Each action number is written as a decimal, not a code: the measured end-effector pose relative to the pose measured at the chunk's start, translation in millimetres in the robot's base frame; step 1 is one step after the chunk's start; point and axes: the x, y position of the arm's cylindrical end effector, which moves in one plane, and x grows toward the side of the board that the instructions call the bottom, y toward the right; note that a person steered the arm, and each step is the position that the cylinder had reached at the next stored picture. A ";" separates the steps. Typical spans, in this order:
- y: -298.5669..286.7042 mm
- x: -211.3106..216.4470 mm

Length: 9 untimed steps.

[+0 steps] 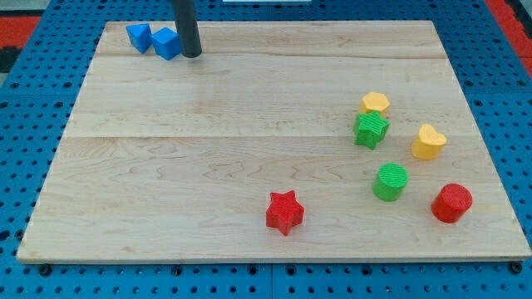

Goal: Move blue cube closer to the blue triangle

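Top-left corner of pale wooden board (249,124): small blue plastic cube (167,43) lying just beside small blue plastic triangle (139,37), narrow gap or light contact between them, hard to tell which. Straight dark rod descending from view's top, my tip (192,55) set down touching or nearly touching cube's right face. No claw on this rig, so nothing to open, clench or grasp; pushing only. Judged stage: closing move almost done, cube already near its target. For a clean finish: short, slow push toward view's left and very slightly up, aimed through middle of cube's right face so cube slides straight rather than spinning off. Off-centre contact likely to rotate cube and skid it past triangle toward the view's bottom. Risk to watch: triangle close to board's top-left edge, so overlong push could shove both blocks along or off the wood. Best stopped at first sign of triangle shifting. Elsewhere, well apart on view's right and out of the push path: yellow hexagonal block (376,102), green star block (371,129), yellow heart-like block (429,142), green cylinder (390,182), red cylinder (452,203); red star block (285,212) near bottom centre. Blue perforated surface (33,100) around board.
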 end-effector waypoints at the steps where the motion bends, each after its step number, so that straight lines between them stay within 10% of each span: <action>1: -24.6 0.0; 7: -63.0 5.9; 9: 28.8 28.9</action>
